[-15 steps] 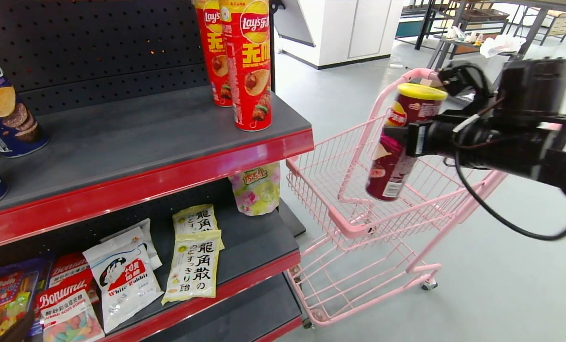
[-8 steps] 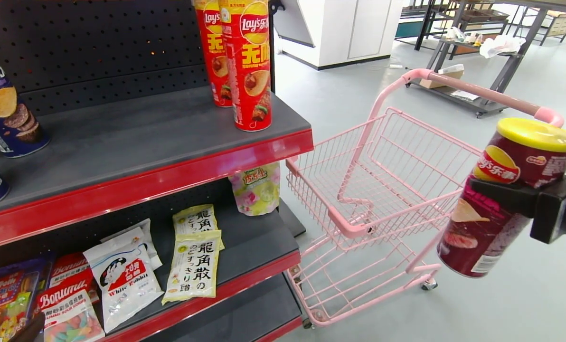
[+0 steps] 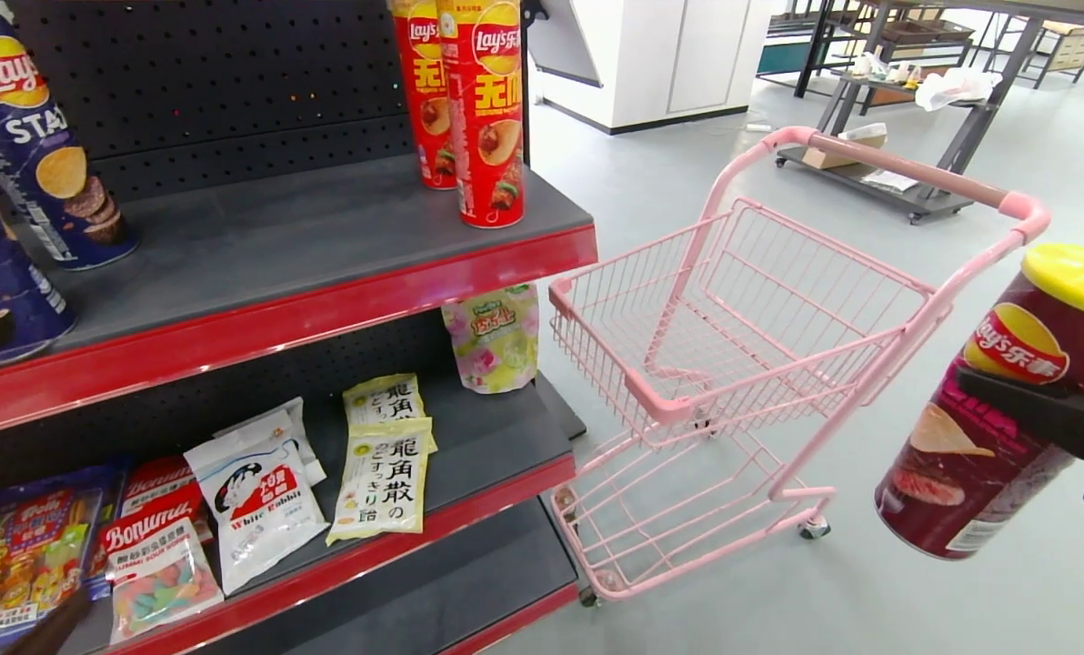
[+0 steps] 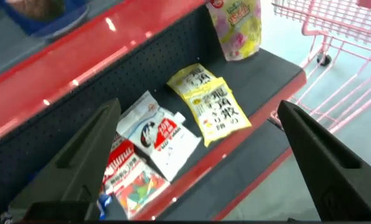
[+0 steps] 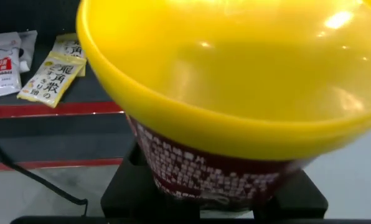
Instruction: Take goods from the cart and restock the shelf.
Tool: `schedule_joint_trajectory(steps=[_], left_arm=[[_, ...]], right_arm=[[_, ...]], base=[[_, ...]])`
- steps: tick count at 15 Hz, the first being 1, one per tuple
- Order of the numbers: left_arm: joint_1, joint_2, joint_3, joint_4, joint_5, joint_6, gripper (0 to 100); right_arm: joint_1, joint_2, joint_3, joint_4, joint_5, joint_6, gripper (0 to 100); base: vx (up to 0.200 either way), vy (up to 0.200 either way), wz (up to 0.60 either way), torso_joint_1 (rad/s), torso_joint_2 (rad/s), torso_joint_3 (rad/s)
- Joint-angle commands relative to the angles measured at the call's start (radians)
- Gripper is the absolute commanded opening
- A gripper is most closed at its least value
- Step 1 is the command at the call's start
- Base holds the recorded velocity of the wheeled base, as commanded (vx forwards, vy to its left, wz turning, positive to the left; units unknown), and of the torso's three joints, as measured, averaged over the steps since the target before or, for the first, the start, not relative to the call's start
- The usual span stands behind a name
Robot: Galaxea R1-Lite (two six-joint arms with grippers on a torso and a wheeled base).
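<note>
Pinching the maroon chip can [image 3: 988, 455], our right pincer [image 3: 1042, 414] has the pink cart [image 3: 742, 300] standing between it and the shelf [image 3: 324, 291]. Our left wrist view adds the left pincer [image 4: 199, 112], spread wide over candy bags [image 4: 160, 140]; the right wrist view, the can's yellow lid [image 5: 235, 62].

Two tall cans [image 3: 492, 109] are set at the upper shelf's [image 3: 278, 236] right end, one behind the other; two more cans [image 3: 42, 155] at its left end. Bags [image 3: 260, 496] are laid along the lower shelf's [image 3: 496, 446] front edge. The cart [image 3: 906, 171] is placed right of both shelves, the held can [image 3: 997, 428] right of it.
</note>
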Motion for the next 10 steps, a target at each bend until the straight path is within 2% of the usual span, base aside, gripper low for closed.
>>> schedule_joint_trajectory(steps=[1,10], left_arm=[[-0.002,-0.003,0.004,-0.002,-0.005,-0.002,100],[-0.002,-0.005,0.004,-0.002,-0.007,-0.002,100]], right_arm=[[0.002,-0.006,0.002,0.001,0.000,0.000,0],[-0.014,-0.022,0.031,-0.002,-0.007,-0.011,0]], base=[[0.000,0.000,0.00,0.000,0.00,0.000],[0.000,0.000,0.00,0.000,0.00,0.000]])
